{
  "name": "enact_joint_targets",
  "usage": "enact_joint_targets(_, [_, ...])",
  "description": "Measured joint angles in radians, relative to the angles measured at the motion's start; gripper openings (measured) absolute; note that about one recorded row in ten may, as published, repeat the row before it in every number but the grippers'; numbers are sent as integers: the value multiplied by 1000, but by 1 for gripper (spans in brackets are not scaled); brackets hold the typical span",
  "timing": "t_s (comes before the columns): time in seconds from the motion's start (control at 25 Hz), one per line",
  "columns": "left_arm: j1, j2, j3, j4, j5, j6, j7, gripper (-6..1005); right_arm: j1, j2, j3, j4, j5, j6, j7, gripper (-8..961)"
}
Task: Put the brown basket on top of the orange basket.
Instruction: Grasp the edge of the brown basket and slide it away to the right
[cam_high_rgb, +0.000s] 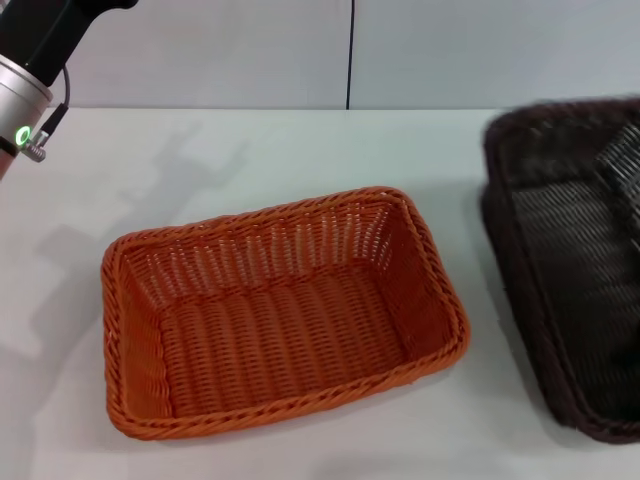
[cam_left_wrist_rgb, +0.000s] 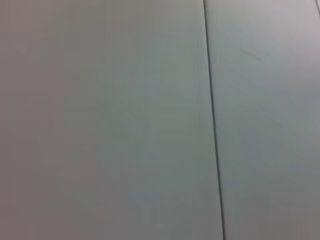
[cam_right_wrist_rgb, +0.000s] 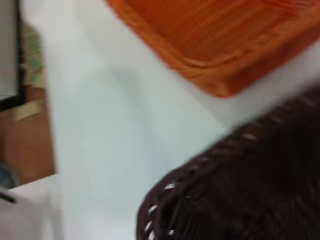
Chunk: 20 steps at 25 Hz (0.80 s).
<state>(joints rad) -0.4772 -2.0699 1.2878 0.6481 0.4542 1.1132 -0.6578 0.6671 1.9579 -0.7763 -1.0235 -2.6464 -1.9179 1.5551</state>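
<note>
Brown basket (cam_high_rgb: 570, 270) is at the right edge of the head view, partly out of frame and blurred, tilted with its near end lower; it looks lifted off the white table (cam_high_rgb: 250, 150), though you can't confirm that. It sits to the right of the orange basket (cam_high_rgb: 280, 310), close but not overlapping it.

Right gripper: its own fingers aren't visible in any view. The dark shape inside the brown basket near the frame edge may be it, so whether the fingers are spread or clamped can't be told. The right wrist view shows the brown rim (cam_right_wrist_rgb: 200, 195) close up and an orange corner (cam_right_wrist_rgb: 220, 45) beyond.

Left arm (cam_high_rgb: 25, 70) is parked high at the far left, gripper out of view; its wrist camera sees only a blank wall.

Risks as you go:
- Tilted carry: the low end could catch the orange braided rim and shove that basket sideways.
- Similar footprints: set down skewed, it perches on the rim and rocks.
- Grip unconfirmed, so a slip is possible.

Both baskets look empty.
</note>
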Motion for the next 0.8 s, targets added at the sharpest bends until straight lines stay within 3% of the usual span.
enact_joint_targets(0.4, [-11,1,-11,-31,-19,-5,1,827,14,29,-49,-3,3,-109,-22,501])
enact_joint_targets(0.8, [-18,2,-12,-51,-60,-5,27,827,35,82,-104,-9,7,-201,-47,497])
